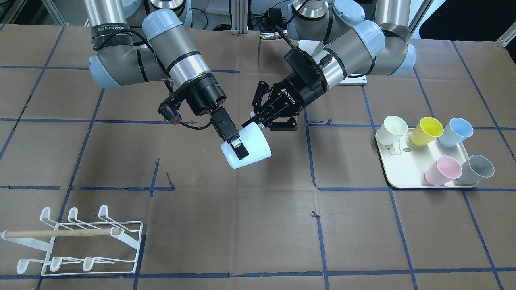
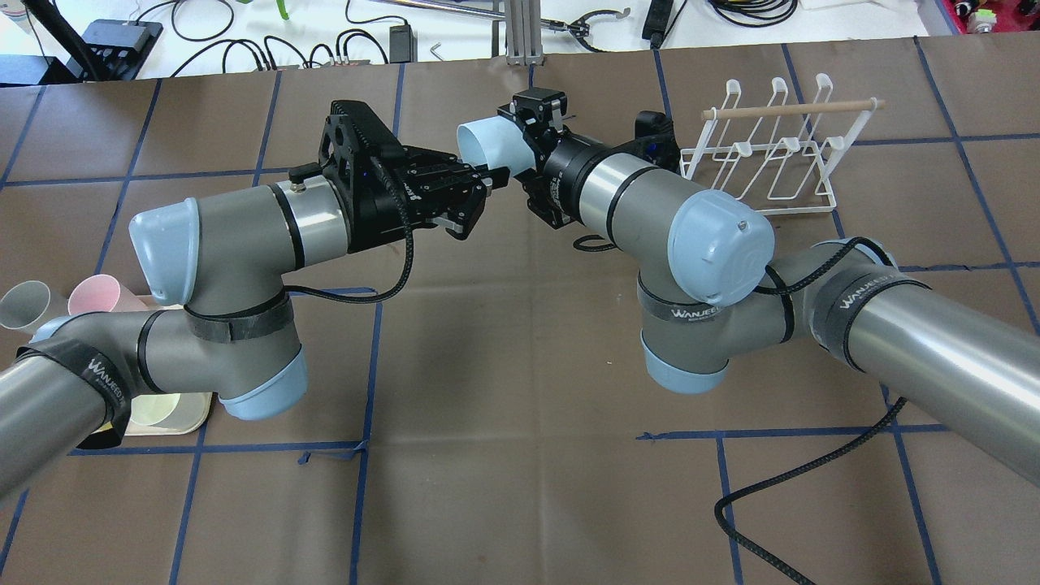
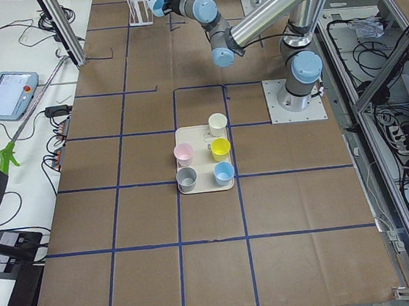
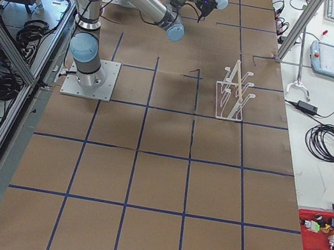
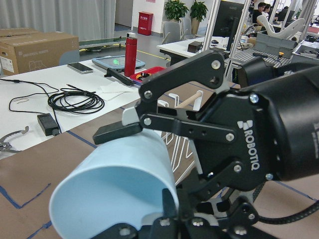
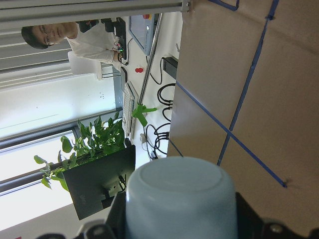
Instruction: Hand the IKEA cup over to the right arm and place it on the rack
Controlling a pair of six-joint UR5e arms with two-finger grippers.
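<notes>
The pale blue IKEA cup [image 1: 254, 145] hangs tilted above the table's middle, between both grippers. My right gripper [image 1: 242, 151] is shut across the cup's body, with one finger [image 1: 240, 151] lying along its side. My left gripper [image 1: 258, 123] is shut on the cup's rim. In the overhead view the cup [image 2: 487, 142] has its mouth toward the left gripper [image 2: 494, 175], with the right gripper [image 2: 520, 150] behind it. The left wrist view looks into the cup's mouth [image 5: 114, 194]. The right wrist view shows its base [image 6: 179, 189]. The white wire rack [image 1: 76, 241] stands apart on the right arm's side.
A cream tray [image 1: 403, 177] on the left arm's side holds cream [image 1: 393, 129], yellow [image 1: 427, 131], blue [image 1: 455, 132], pink [image 1: 443, 170] and grey [image 1: 477, 169] cups. Brown paper with blue tape lines covers the table. The rack [image 2: 772, 150] sits just beyond the right arm's elbow.
</notes>
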